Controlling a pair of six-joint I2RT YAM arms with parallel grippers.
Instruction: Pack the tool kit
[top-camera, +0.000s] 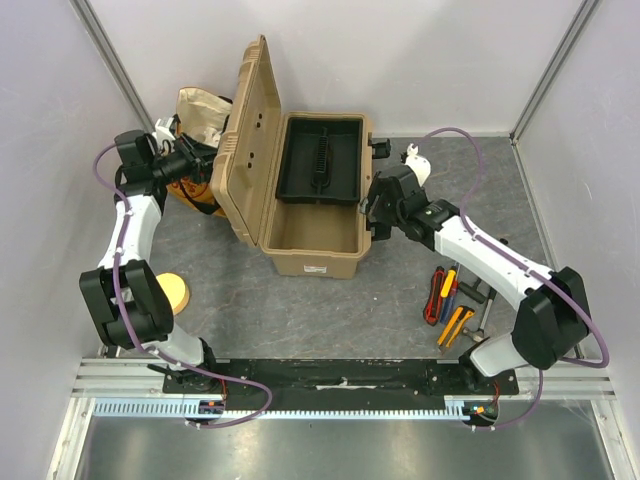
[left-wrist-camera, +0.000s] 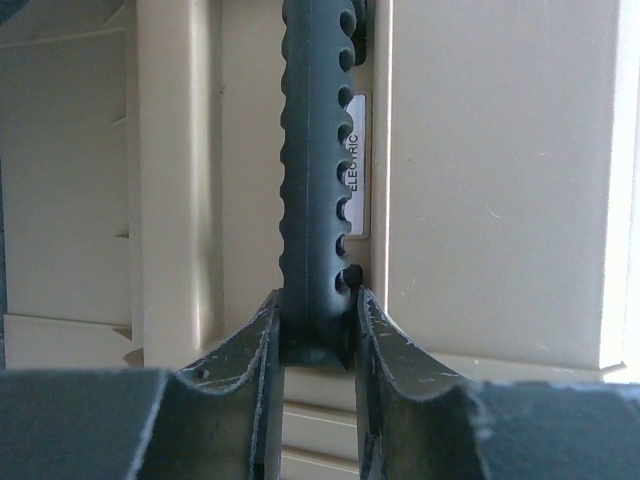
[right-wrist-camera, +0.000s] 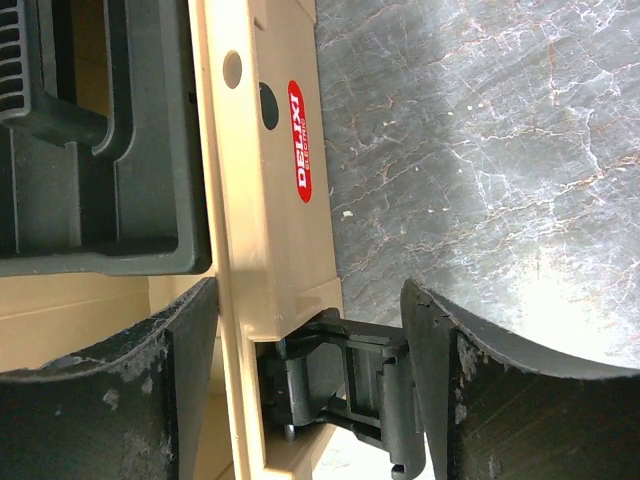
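The tan tool kit box (top-camera: 312, 256) stands open in the middle, its lid (top-camera: 245, 140) upright on the left. A black inner tray (top-camera: 320, 160) sits in its far half. Behind the lid, my left gripper (top-camera: 205, 160) (left-wrist-camera: 317, 310) is shut on the lid's black ribbed handle (left-wrist-camera: 315, 150). At the box's right wall, my right gripper (top-camera: 372, 210) (right-wrist-camera: 310, 300) is open. One finger is inside the box and the other is outside a black latch (right-wrist-camera: 370, 390), with the tan wall (right-wrist-camera: 265, 200) between them. Red, yellow and black-handled hand tools (top-camera: 447, 300) lie on the table to the right.
An orange-yellow cloth bag (top-camera: 200, 110) sits behind the lid at the back left. An orange round object (top-camera: 175, 292) lies beside the left arm. Light walls and metal posts close off the left, back and right sides.
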